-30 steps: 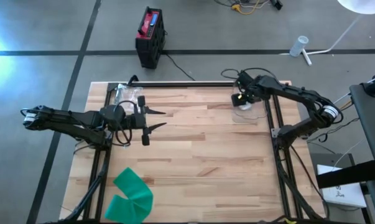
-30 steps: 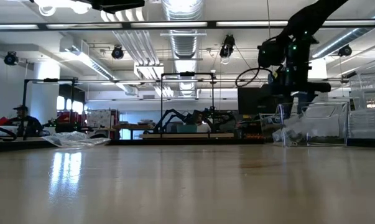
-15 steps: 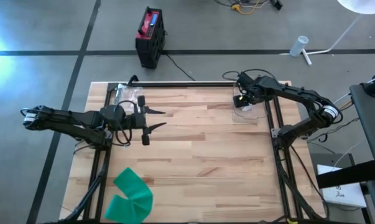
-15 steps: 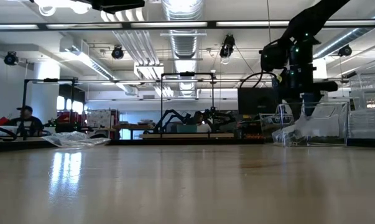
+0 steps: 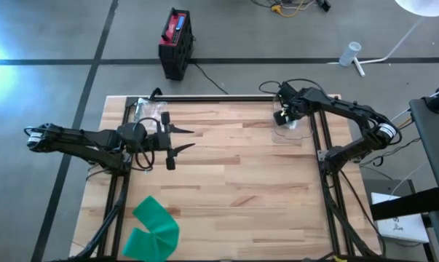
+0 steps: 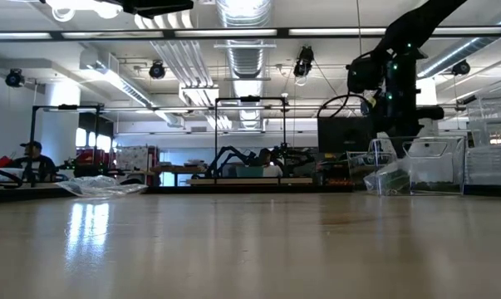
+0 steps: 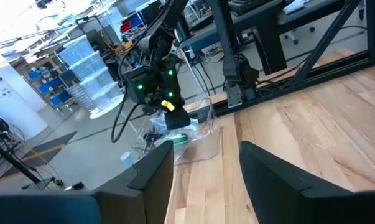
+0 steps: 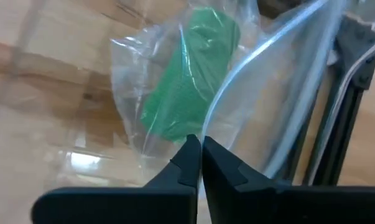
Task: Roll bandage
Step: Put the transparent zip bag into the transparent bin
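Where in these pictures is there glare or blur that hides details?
High view: white glare at the left edge and top right corner. Low view: the table mirrors the ceiling lights, and its near part is blurred. Right wrist view: the clear bag shines, softening the green bandage inside. Left wrist view: its own fingers are out of focus.

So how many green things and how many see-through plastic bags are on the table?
Green things: 2, the flat green bandage and the green roll in a bag.
Clear plastic bags: 2, far left and far right.
Total: 4
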Robot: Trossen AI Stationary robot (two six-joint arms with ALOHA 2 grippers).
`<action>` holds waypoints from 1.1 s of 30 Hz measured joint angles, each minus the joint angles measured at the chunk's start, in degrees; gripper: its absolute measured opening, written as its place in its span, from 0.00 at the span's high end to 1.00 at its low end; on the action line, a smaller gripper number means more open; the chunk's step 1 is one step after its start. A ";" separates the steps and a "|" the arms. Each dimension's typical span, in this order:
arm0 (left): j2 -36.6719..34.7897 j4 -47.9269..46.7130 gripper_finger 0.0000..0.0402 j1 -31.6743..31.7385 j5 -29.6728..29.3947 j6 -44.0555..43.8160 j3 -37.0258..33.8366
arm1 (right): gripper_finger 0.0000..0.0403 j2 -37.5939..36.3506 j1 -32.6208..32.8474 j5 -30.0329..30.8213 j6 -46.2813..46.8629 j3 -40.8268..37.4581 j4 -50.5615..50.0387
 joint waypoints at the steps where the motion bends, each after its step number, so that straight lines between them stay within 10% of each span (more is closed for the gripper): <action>1: 0.00 0.00 0.58 0.00 0.00 0.00 0.00 | 0.98 -0.04 0.40 0.03 -1.14 0.91 -0.69; 15: 0.00 0.07 0.60 0.00 0.00 0.20 0.00 | 1.00 -0.10 6.39 9.46 -41.38 18.09 -12.33; 28: 0.00 -0.09 0.56 0.00 0.00 0.20 0.00 | 1.00 1.09 0.51 12.09 -71.13 12.02 2.07; 33: 0.00 -0.12 0.58 0.00 -0.01 0.74 0.00 | 0.98 3.09 -1.92 17.96 -67.36 8.97 11.48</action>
